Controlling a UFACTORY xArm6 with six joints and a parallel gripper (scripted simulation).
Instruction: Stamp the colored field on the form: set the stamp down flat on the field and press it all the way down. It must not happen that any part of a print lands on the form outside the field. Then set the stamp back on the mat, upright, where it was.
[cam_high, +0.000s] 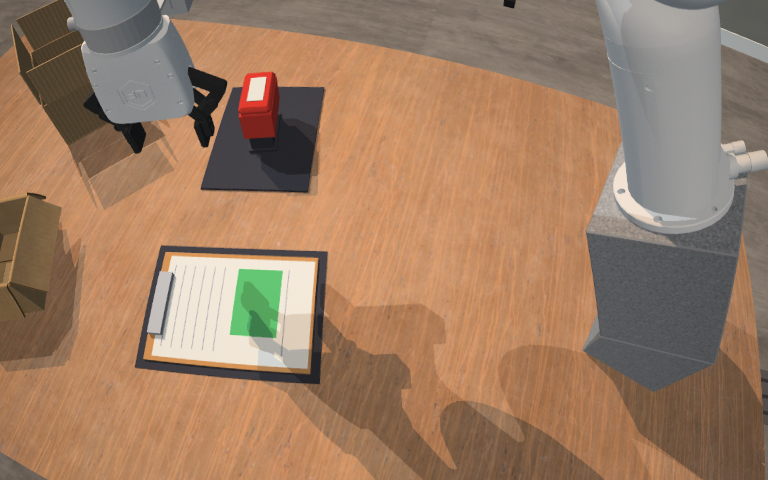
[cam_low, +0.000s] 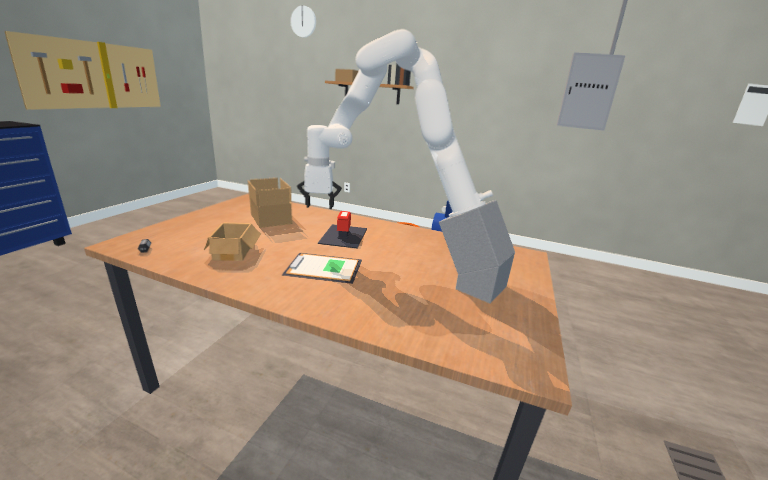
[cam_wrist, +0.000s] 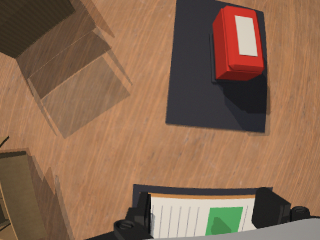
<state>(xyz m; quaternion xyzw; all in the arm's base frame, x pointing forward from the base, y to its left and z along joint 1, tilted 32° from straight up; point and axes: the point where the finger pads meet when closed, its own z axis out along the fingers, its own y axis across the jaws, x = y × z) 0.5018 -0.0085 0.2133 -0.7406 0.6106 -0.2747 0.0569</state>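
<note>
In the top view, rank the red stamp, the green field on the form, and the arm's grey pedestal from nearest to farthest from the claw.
Measured from the open claw:
1. Red stamp, just to its right in the image, upright on the dark mat.
2. Green field, lower in the image, on the clipboard form.
3. Grey pedestal, far across the table at the right edge.
</note>
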